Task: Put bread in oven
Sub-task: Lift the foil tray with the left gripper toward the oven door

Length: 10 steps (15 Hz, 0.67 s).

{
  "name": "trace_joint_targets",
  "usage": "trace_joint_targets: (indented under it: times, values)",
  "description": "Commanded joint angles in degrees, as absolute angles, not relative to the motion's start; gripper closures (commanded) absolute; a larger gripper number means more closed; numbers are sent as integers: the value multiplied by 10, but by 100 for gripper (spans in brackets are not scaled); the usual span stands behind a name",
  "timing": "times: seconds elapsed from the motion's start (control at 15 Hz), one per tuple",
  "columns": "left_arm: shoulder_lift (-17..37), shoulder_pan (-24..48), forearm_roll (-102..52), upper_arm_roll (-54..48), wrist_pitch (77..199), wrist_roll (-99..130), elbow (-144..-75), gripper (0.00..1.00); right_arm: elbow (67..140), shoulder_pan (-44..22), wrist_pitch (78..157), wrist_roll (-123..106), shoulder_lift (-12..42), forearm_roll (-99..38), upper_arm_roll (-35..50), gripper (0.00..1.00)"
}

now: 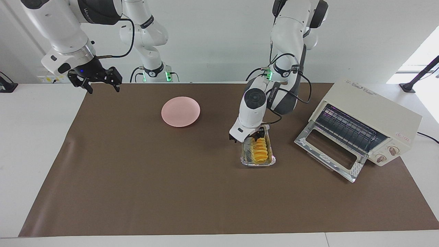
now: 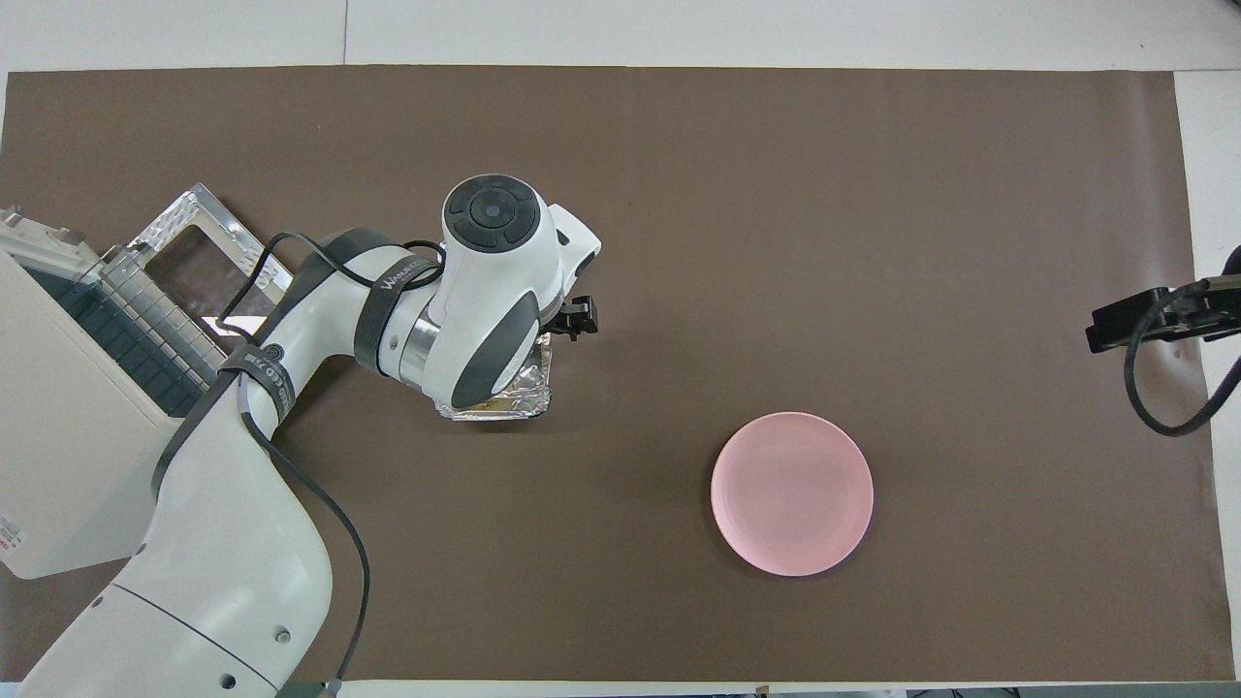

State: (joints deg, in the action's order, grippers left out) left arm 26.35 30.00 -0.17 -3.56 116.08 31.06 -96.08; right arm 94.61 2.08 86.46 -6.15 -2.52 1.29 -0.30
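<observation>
The bread (image 1: 259, 151), a ridged golden-yellow loaf, lies in a crinkled foil tray (image 1: 269, 160) on the brown mat, beside the oven (image 1: 374, 113). The oven is cream-white and its glass door (image 1: 329, 152) is dropped open, showing the wire rack (image 1: 346, 128). My left gripper (image 1: 254, 137) is down at the end of the tray nearer the robots, right at the bread. In the overhead view my left wrist hides the bread and only a corner of the tray (image 2: 509, 402) shows. My right gripper (image 1: 103, 87) is open, empty and waits raised over the mat's edge at the right arm's end.
A round pink plate (image 1: 180, 111) lies empty on the mat between the two arms; it also shows in the overhead view (image 2: 792, 492). The oven (image 2: 58, 417) stands at the left arm's end, its open door (image 2: 189, 252) lying on the mat.
</observation>
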Motion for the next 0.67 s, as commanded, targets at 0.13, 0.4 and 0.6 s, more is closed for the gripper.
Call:
trace_joint_targets:
  times: [0.13,0.4,0.6]
  values:
    - [265,303,-6,-33,1185,354,-976,25,960,44,881,-77,-36,17,9,0]
    - [264,304,-6,-36,1183,359,-981,71,954,46,882,-74,-35,2,13,0]
    - [263,301,-6,-37,1184,359,-987,100,954,46,882,-73,-35,-8,13,0]
